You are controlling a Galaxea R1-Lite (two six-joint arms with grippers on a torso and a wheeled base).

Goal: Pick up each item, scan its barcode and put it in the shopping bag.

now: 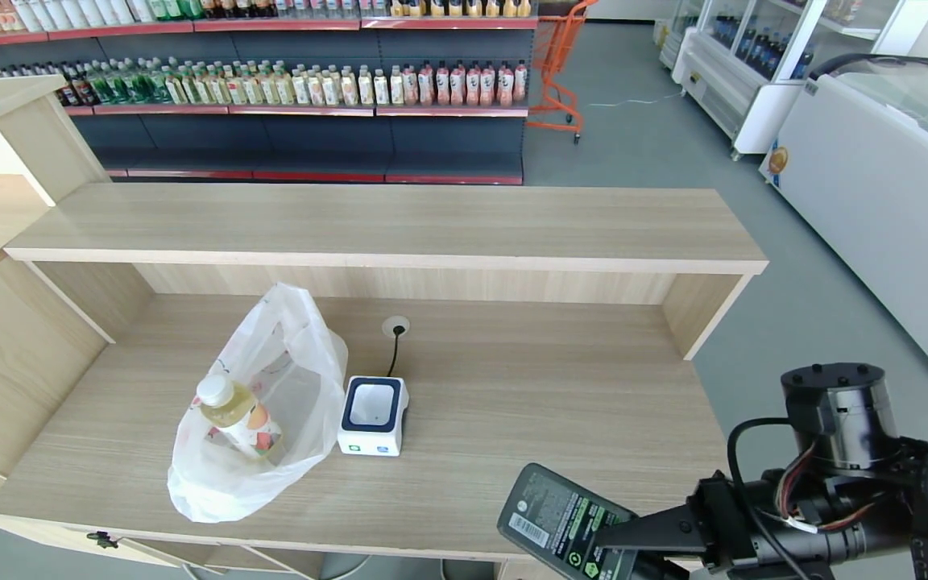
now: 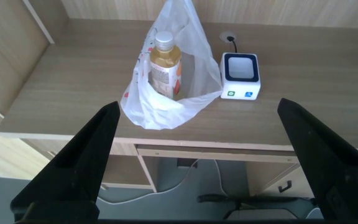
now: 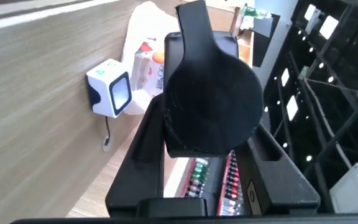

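The right jaws clamp a dark packet (image 1: pixel 548 515) at the near edge of the worktop (image 1: pixel 528 387); the left jaws gape wide and empty.

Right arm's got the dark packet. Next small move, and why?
Probably carry the dark packet in the right gripper left to above the scanner, turning it over on the way. Its barcode faces up, the scanner's window faces up too, and the packet hangs at the front edge of the counter, well right of the scanner.
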